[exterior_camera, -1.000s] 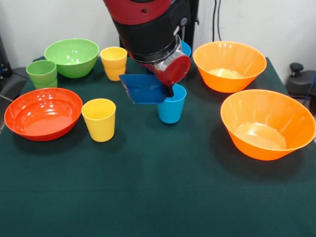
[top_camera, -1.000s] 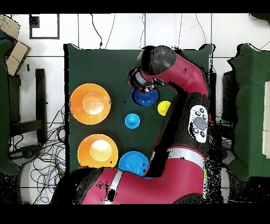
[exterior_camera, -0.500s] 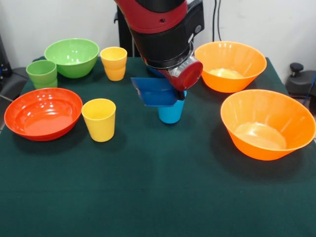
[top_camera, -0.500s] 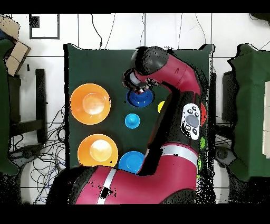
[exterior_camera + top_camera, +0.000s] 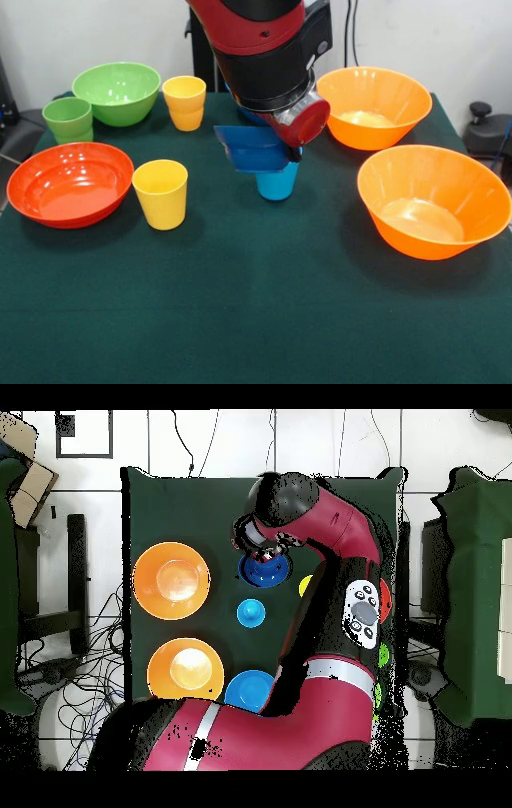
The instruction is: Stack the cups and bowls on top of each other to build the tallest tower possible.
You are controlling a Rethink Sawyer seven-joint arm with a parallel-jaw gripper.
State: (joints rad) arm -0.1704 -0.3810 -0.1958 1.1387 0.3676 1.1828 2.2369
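My gripper (image 5: 286, 152) is shut on the rim of the small dark blue bowl (image 5: 252, 149) and holds it tilted above the table, just in front of the light blue cup (image 5: 277, 185). From overhead the dark blue bowl (image 5: 265, 570) lies beyond the light blue cup (image 5: 251, 613). Two yellow cups (image 5: 161, 194) (image 5: 185, 102), the green cup (image 5: 68, 120), the green bowl (image 5: 117, 92) and the red-orange bowl (image 5: 70, 184) stand at the left. Two orange bowls (image 5: 372, 106) (image 5: 432, 200) stand at the right. The medium light blue bowl (image 5: 252, 687) shows clearly only from overhead. No tower stands.
The arm (image 5: 330, 584) covers most of the table's right side in the overhead view, hiding part of the green pieces and most of the red-orange bowl there. The near half of the green tablecloth (image 5: 256, 320) holds nothing.
The gripper has carried the dark blue bowl a little to the right in the front view, now in front of the light blue cup. Little movement in the last half second.
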